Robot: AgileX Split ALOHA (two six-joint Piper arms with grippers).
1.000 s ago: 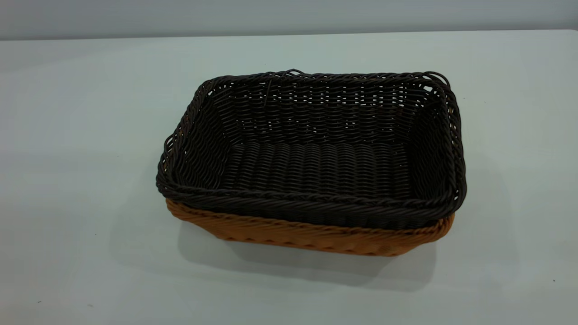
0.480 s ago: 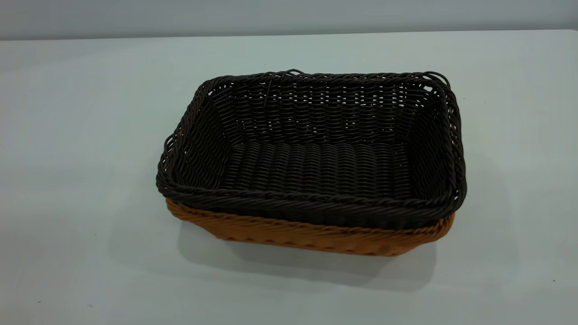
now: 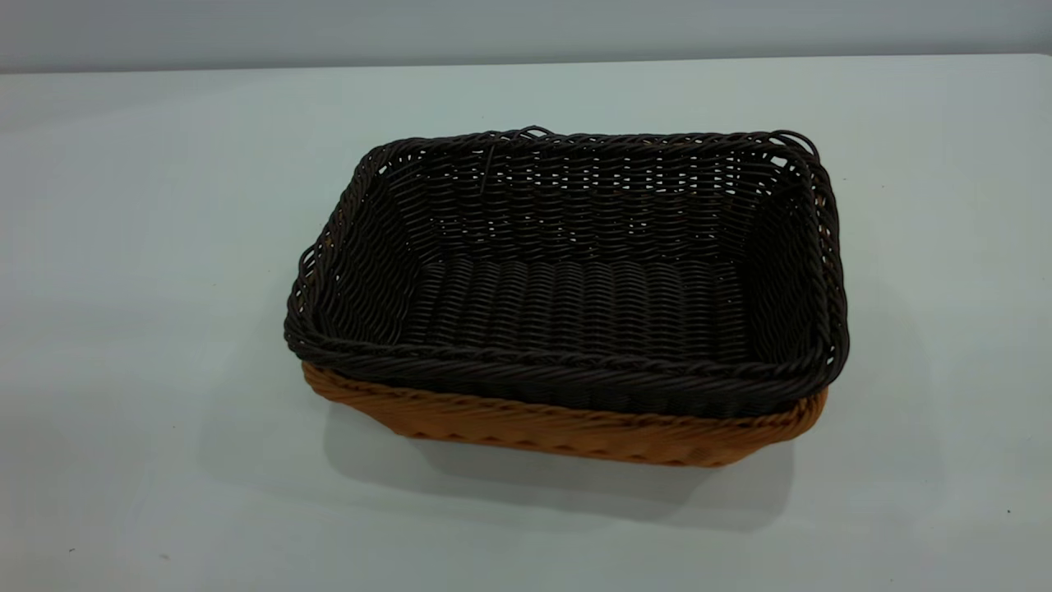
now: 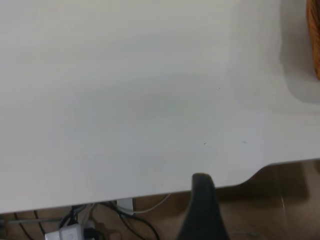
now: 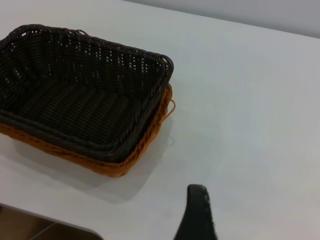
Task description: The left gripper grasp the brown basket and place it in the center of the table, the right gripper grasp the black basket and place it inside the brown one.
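Note:
The black basket (image 3: 567,296) sits nested inside the brown basket (image 3: 575,436) near the middle of the white table (image 3: 148,247). Only the brown basket's lower wall and rim show under the dark rim. Neither gripper shows in the exterior view. In the right wrist view the black basket (image 5: 75,95) lies in the brown basket (image 5: 125,162), and the right gripper (image 5: 197,212) is apart from them over bare table, only partly seen. In the left wrist view the left gripper (image 4: 202,202) is at the table's edge, with a sliver of the brown basket (image 4: 316,40) far off.
The table's edge (image 4: 150,192) runs across the left wrist view, with cables and a white power strip (image 4: 70,232) on the brown floor below. Another table edge (image 5: 50,217) shows in the right wrist view. A grey wall stands behind the table.

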